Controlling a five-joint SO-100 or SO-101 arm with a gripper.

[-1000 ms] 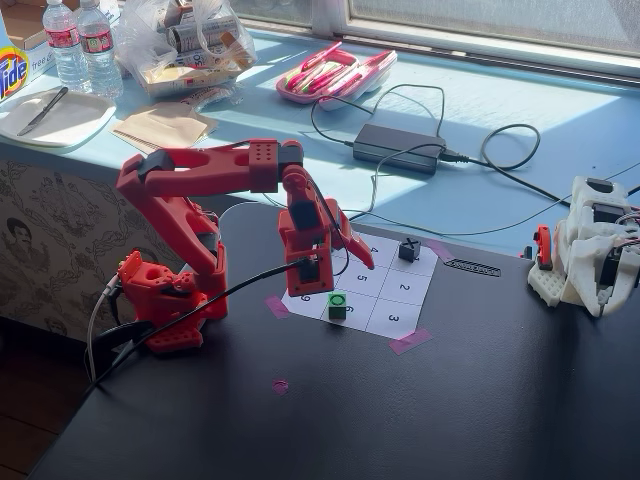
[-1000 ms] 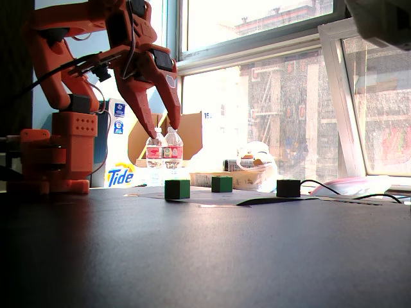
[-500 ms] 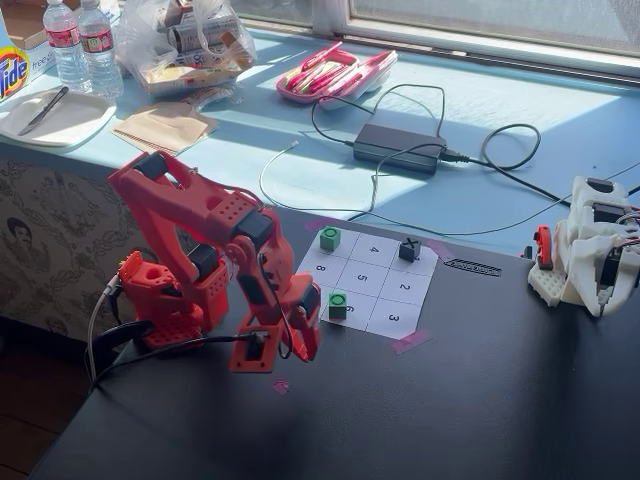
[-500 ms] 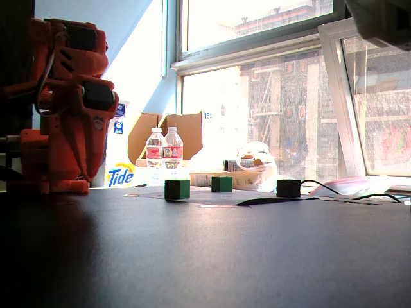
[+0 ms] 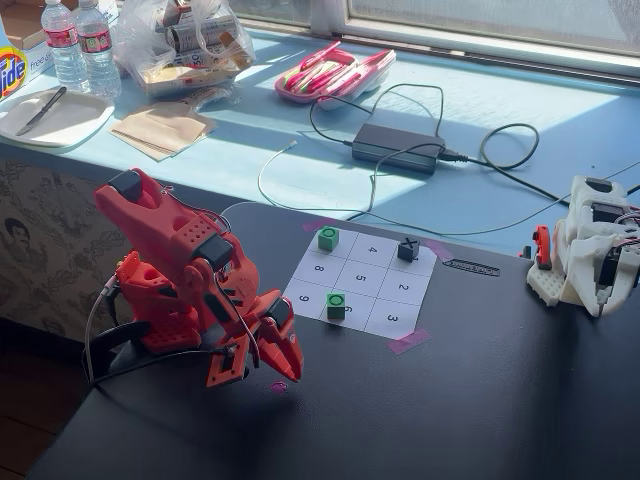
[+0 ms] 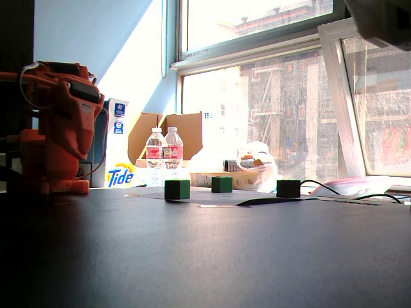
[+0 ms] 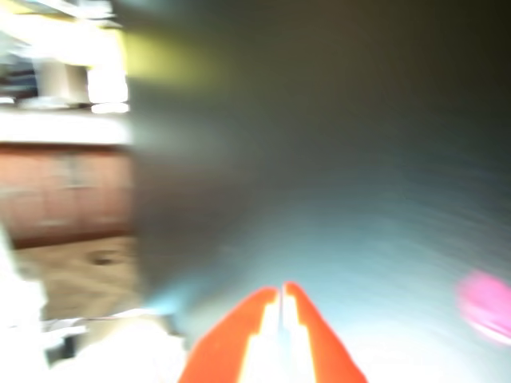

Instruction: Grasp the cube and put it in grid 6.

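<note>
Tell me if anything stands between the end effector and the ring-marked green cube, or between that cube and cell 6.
Nothing visible does. The end effector hangs shut over bare black table, off the sheet's corner. The cube already sits on grid 6; the other green cube and the black cube stand on the far row.

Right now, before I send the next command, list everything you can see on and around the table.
cube: 1, green, dark ring on top, on grid 6.
other green cube: 1, far corner cell of the sheet.
black cube: 1, X mark, far right cell in a fixed view.
numbered sheet: 1, white, on the black table.
pink tape dot: 1, by the hand.
power adapter: 1, black, blue ledge.
water bottles: 2, ledge corner.
white robot part: 1, right edge.
arm: 1, red, folded.
hand: fingers together, empty, off the sheet.
</note>
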